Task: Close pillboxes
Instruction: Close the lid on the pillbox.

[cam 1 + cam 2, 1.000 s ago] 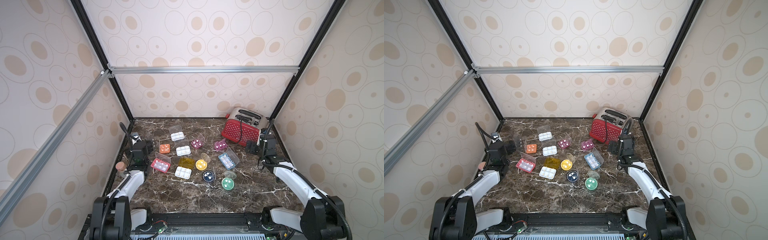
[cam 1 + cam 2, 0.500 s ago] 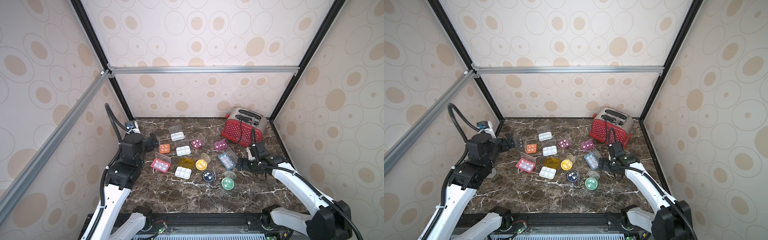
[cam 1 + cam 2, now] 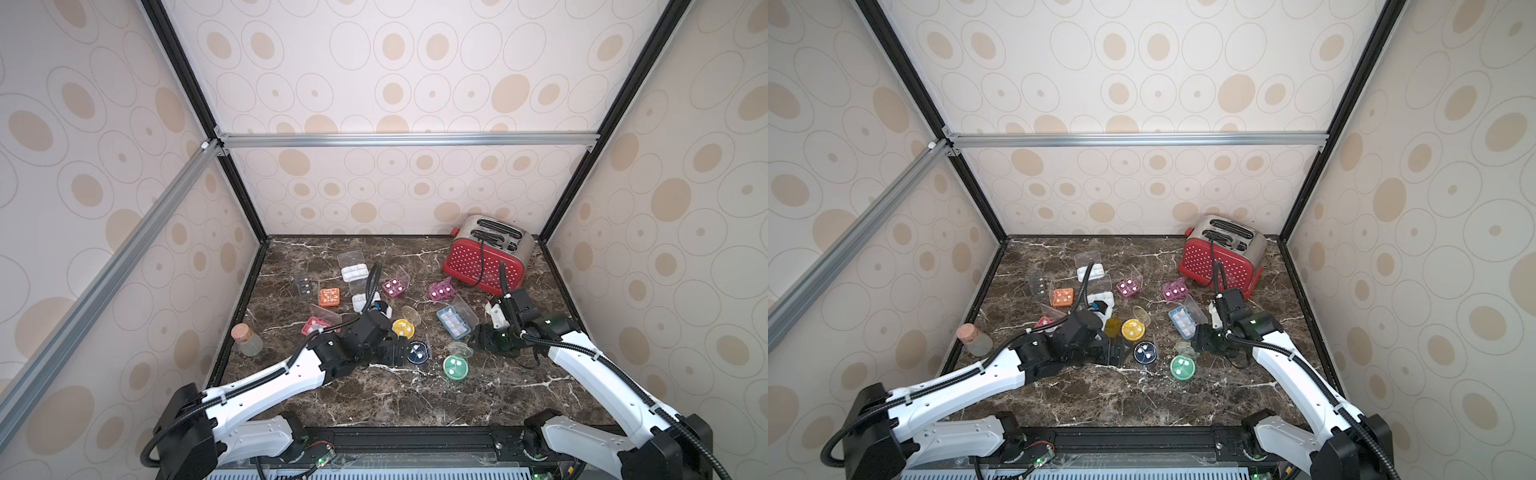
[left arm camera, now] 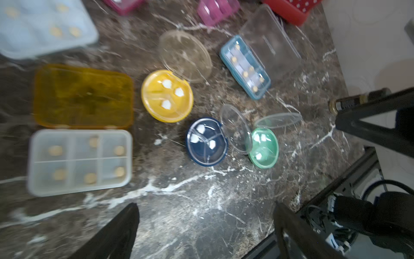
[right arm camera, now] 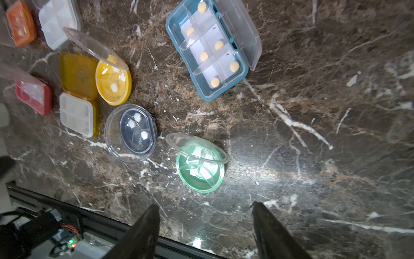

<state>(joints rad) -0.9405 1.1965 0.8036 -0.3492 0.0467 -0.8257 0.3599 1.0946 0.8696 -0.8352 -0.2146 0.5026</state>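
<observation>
Right wrist view: my right gripper is hovering open, empty; I'm judging the green pillbox light, slippery, so press its lid.

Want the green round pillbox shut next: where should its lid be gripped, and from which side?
Probably the clear lid, at its raised rim, from above. The lid stands partly open over the green round pillbox, seemingly hinged at the far edge, so pressing the rim down should fold it shut.
</observation>
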